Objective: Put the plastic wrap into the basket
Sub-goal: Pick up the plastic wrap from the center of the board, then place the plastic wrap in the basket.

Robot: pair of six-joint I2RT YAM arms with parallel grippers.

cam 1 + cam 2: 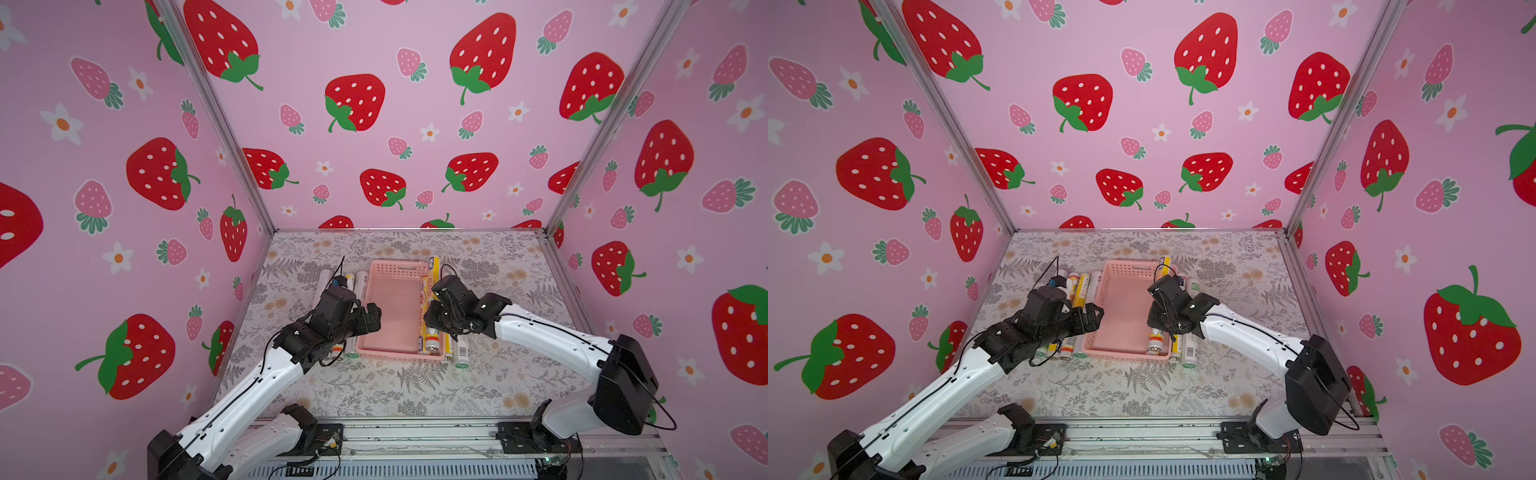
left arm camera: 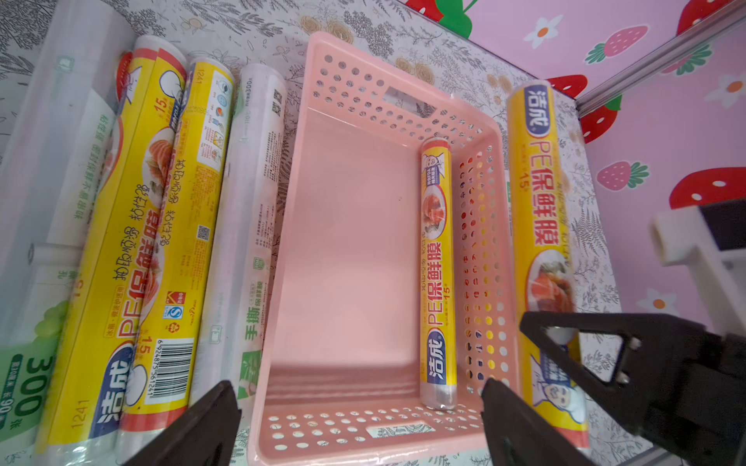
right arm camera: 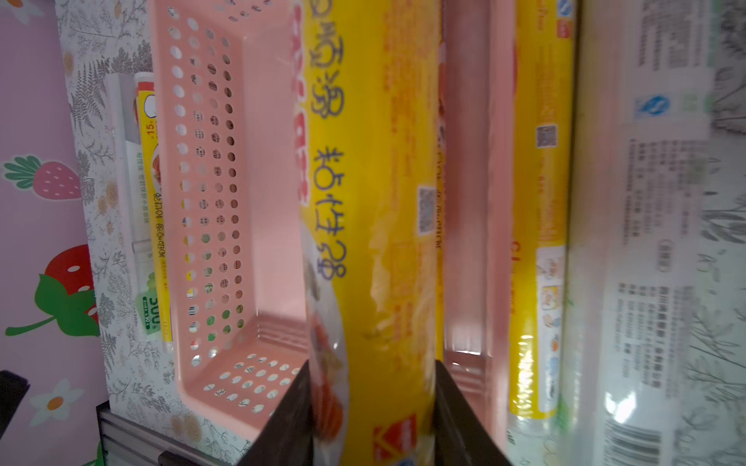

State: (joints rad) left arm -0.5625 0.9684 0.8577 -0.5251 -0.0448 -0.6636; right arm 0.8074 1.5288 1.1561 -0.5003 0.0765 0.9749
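The pink basket (image 1: 390, 355) (image 2: 363, 444) stands mid-table. One slim yellow plastic wrap roll (image 2: 438, 282) lies inside along its right wall. My right gripper (image 1: 430, 320) (image 3: 373, 367) is shut on another yellow roll (image 3: 375, 201) (image 2: 541, 226), held lengthwise over the basket's right rim with its far end past the far rim. My left gripper (image 1: 372, 318) (image 2: 359, 387) hangs open and empty over the basket's left side. Several yellow and white rolls (image 2: 169, 242) (image 1: 1081, 289) lie side by side left of the basket, partly under my left arm.
Right of the basket a yellow roll (image 1: 448, 347) and a white roll (image 1: 462, 353) (image 3: 646, 242) lie on the floral table (image 1: 374, 395). Strawberry-print walls with metal posts close in the left, back and right.
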